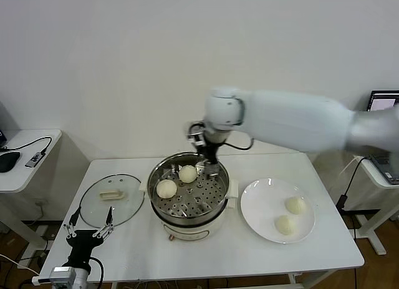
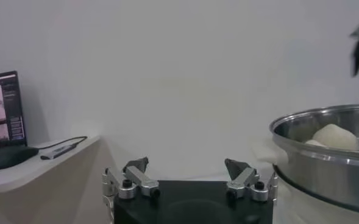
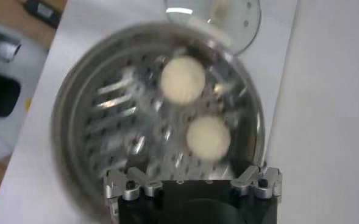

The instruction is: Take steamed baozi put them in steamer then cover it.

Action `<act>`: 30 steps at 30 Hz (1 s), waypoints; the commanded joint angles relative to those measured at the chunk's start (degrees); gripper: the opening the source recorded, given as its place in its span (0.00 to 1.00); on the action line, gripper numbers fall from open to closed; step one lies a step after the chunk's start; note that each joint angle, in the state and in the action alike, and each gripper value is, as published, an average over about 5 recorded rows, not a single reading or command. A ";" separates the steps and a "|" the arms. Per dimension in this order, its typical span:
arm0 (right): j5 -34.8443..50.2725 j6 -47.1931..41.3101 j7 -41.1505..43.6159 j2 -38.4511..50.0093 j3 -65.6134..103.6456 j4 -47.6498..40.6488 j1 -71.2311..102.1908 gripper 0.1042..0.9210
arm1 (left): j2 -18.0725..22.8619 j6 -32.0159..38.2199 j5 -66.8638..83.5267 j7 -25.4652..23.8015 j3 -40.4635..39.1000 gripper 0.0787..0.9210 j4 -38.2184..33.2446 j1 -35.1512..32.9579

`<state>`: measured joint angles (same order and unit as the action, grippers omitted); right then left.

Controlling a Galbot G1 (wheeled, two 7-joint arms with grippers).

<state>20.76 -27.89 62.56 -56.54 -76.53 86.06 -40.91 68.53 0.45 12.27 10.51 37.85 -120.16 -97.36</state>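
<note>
The steamer (image 1: 218, 217) stands mid-table with two baozi on its perforated tray, one (image 1: 166, 188) on its left and one (image 1: 188, 174) farther back. Two more baozi (image 1: 295, 205) (image 1: 285, 224) lie on the white plate (image 1: 262, 202). My right gripper (image 1: 209, 167) hangs open and empty over the steamer's far rim. In the right wrist view (image 3: 191, 182) it looks down on both buns (image 3: 182, 79) (image 3: 208, 137). The glass cover (image 1: 112, 198) lies flat left of the steamer. My left gripper (image 1: 91, 215) is open and empty by the table's front left edge, below the cover.
The left wrist view shows the steamer wall (image 2: 325, 176) close on one side of my open left gripper (image 2: 187, 167). A side desk with a mouse (image 1: 7, 159) stands at the left. A laptop (image 1: 381, 102) is at the far right.
</note>
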 commanded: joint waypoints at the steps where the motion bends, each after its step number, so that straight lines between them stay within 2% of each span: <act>1: -11.25 6.40 4.68 21.97 -0.82 9.55 0.73 0.88 | -0.06 -0.02 -0.07 -0.04 -0.03 0.88 0.00 -0.06; 6: -15.51 7.75 3.27 27.41 1.08 9.49 6.83 0.88 | -0.09 0.09 -0.17 0.00 0.18 0.88 0.39 -0.23; 12: -20.17 9.03 2.69 29.78 7.62 7.87 18.30 0.88 | 0.39 0.15 -0.76 0.02 0.22 0.88 0.17 -0.68; 20: -23.08 7.52 0.43 30.29 15.95 6.62 30.43 0.88 | 0.72 0.10 -1.29 0.02 0.42 0.88 0.29 -1.03; 30: -24.18 7.23 -0.48 27.85 19.53 2.66 37.23 0.88 | 0.74 -0.16 -1.10 0.01 1.15 0.88 0.52 -0.60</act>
<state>-0.85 -20.75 62.77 -29.70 -61.72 90.65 -12.98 69.27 0.30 11.17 10.53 38.91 -119.72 -97.95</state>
